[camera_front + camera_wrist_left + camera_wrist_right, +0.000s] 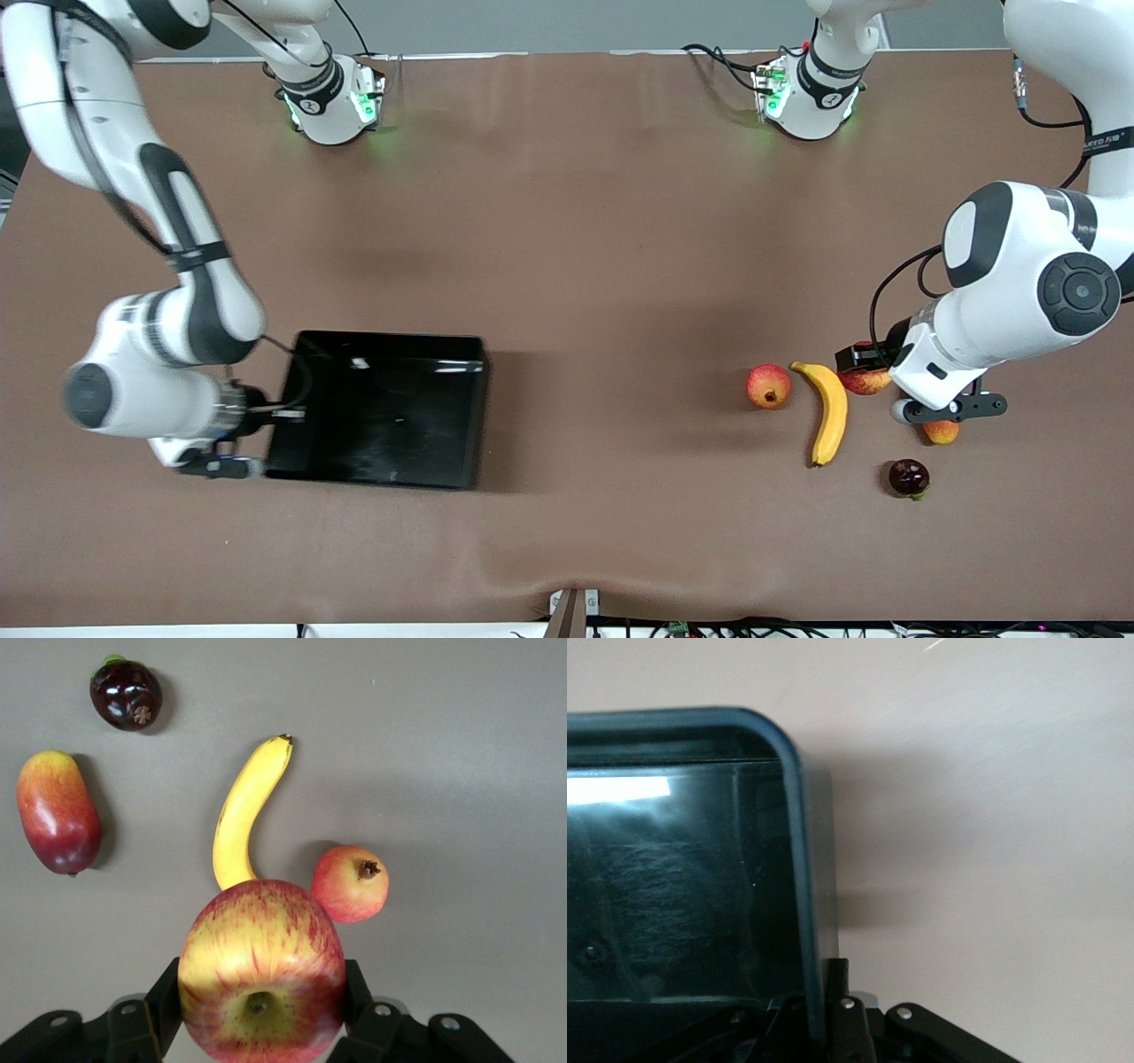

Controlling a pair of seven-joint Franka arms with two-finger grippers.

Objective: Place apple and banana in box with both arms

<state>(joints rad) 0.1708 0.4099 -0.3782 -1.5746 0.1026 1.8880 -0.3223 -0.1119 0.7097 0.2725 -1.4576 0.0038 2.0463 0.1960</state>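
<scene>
Fruit sits clustered toward my left arm's end of the brown table (567, 221), and my left gripper (262, 1010) is clamped on the apple (262, 970), one black finger (164, 1001) pressed to each flank, stem dimple facing the wrist camera. In the front view the apple (866, 379) shows only partly beneath my left wrist, just beside the banana's upper tip. It is off the cloth.

The banana (830, 412) lies flat on the table, curved, its long axis running toward the front camera. Beside it, toward the right arm's end, rests a red-orange round fruit with a dark calyx nub (768, 386). An elongated red-yellow fruit (941, 431) peeks out under my left gripper's mount, and a dark purple round fruit (909, 478) lies nearest the front camera of the group.

The box (465, 416), glossy black and shallow, stands well apart from the fruit, toward the right arm's end of the table. My right gripper (217, 465) is at the middle of the box's side that is farther from the fruit. In the right wrist view its fingers (840, 1010) straddle the box wall (799, 868), one inside and one outside, closed against that rim.
</scene>
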